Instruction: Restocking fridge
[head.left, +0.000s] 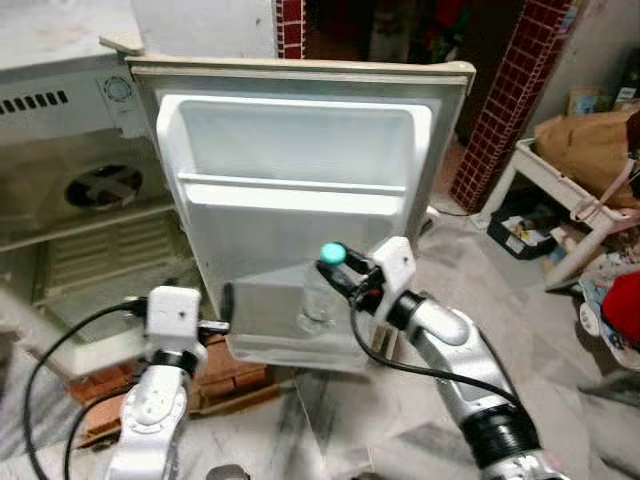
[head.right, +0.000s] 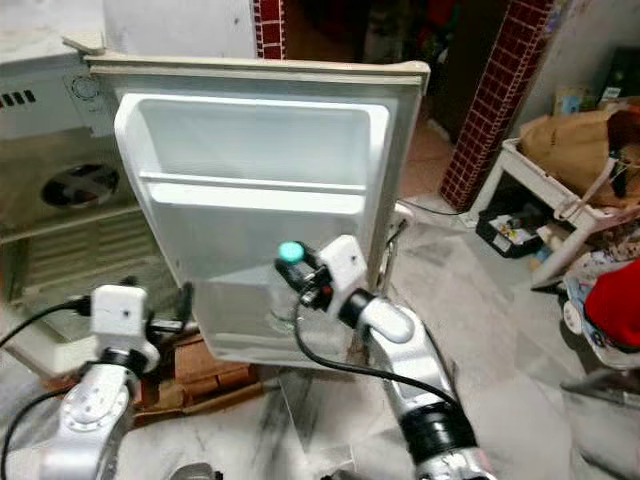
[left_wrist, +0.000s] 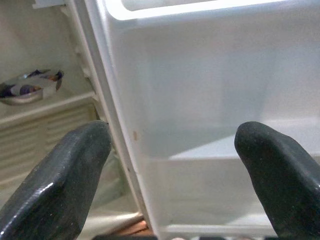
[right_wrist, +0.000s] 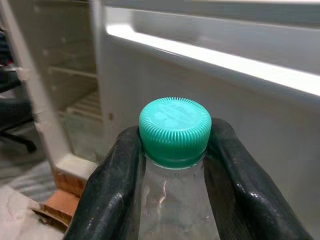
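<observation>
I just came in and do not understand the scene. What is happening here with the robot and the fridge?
The robot is restocking the fridge. Its right gripper holds a clear bottle by the neck, just under the green cap, at the lower shelf of the open fridge door. The left gripper is open, its fingers empty and short of the door.

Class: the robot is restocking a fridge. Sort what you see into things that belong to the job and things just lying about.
Job:
clear bottle with teal cap
right gripper, holding the bottle's neck
open fridge door and its lower shelf
left gripper

Lying about:
brown paper bag
white rack
bricks
</observation>
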